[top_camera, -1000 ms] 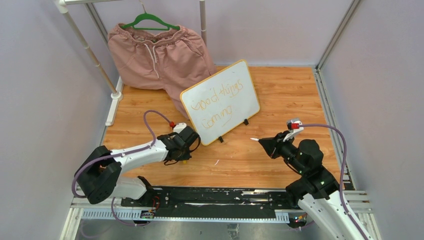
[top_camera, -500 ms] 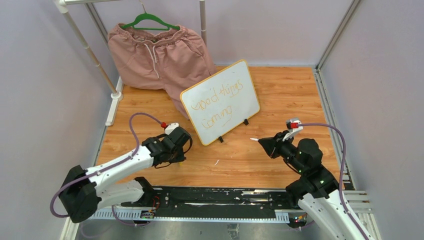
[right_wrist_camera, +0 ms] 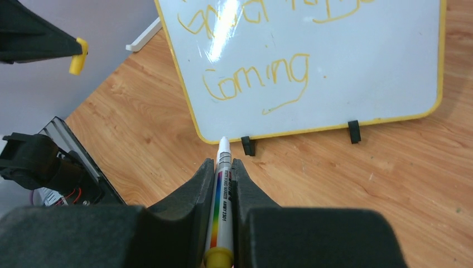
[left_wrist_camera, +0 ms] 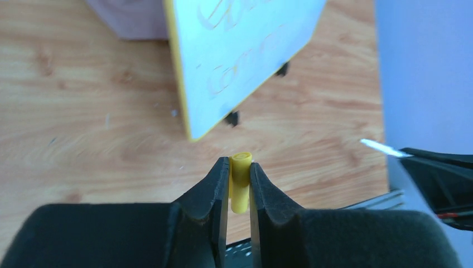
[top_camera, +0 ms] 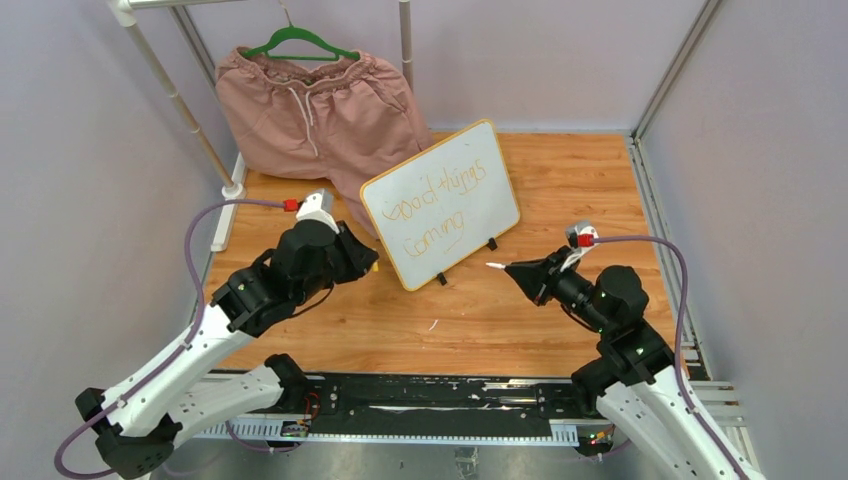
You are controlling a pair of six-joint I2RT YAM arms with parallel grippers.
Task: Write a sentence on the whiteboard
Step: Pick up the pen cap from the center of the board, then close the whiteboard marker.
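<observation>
This is a robotics lab test cell. A wood-grain tabletop is boxed in by plain lilac wall panels, with a metal corner post at the upper right. A left arm and a right arm rise from a black mounting rail along the bottom edge. The rest are staged props: pink shorts on a green hanger by a white pipe rack at the upper left, and a whiteboard at centre.

Right wrist view: the top edge cut off the whiteboard, so we lost the top of the upper line of the sentence. Left wrist view: board and writing were blurred and we could not read them. Print on the marker was too small to read. The yellow cap ran out of sight between the left gripper fingers. From above, the board hid part of the pink shorts.
</observation>
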